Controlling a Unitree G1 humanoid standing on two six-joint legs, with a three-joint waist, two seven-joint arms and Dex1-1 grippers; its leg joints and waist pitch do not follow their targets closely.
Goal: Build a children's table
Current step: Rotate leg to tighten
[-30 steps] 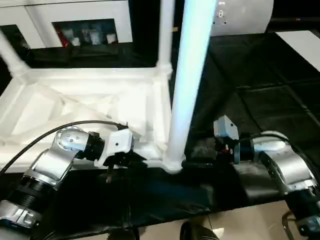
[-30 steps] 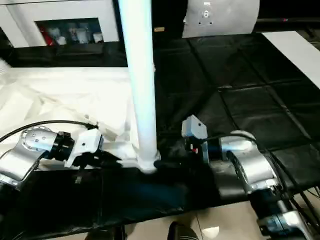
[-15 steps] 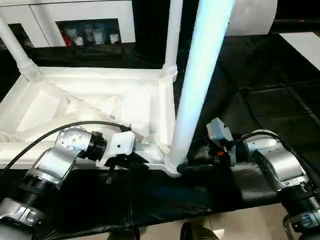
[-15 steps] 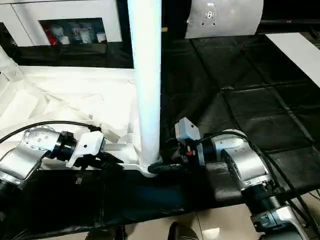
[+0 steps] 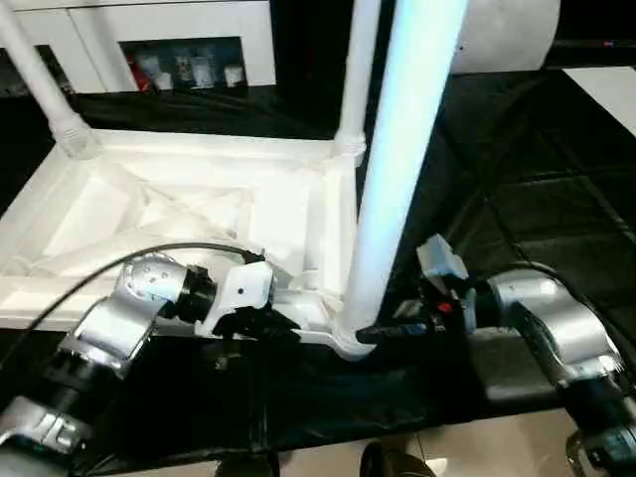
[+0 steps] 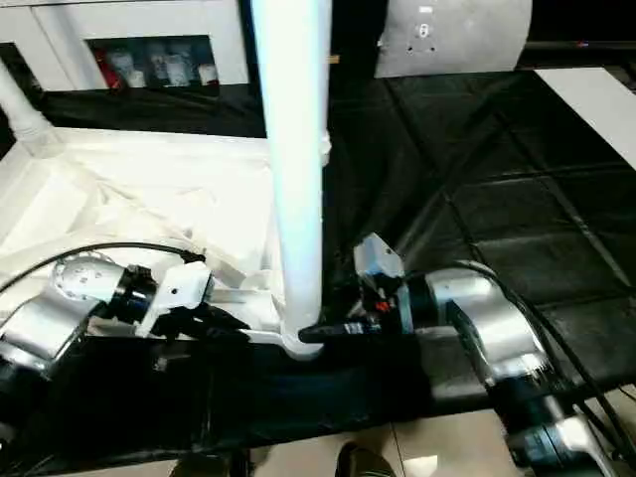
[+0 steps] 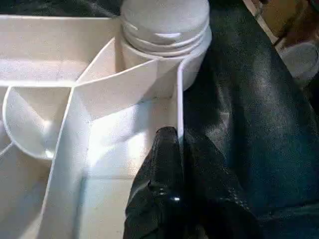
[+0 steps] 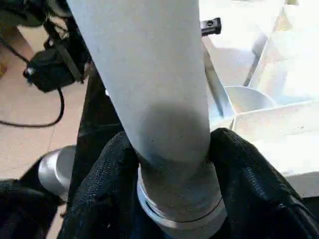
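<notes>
White plastic children's table (image 5: 199, 199) lies upside down on the black-covered work table (image 5: 537, 189), legs pointing up. Left gripper (image 7: 172, 149) pinches the thin rim of the top near the corner socket. Right gripper (image 8: 172, 169) clasps the nearest leg (image 5: 397, 169) at its base.

light: we see bright overhead glare on the near leg (image 5: 397, 169) | shadows: dark cloth (image 6: 477, 179) swallows detail | blur: soft wrist close-ups
</notes>
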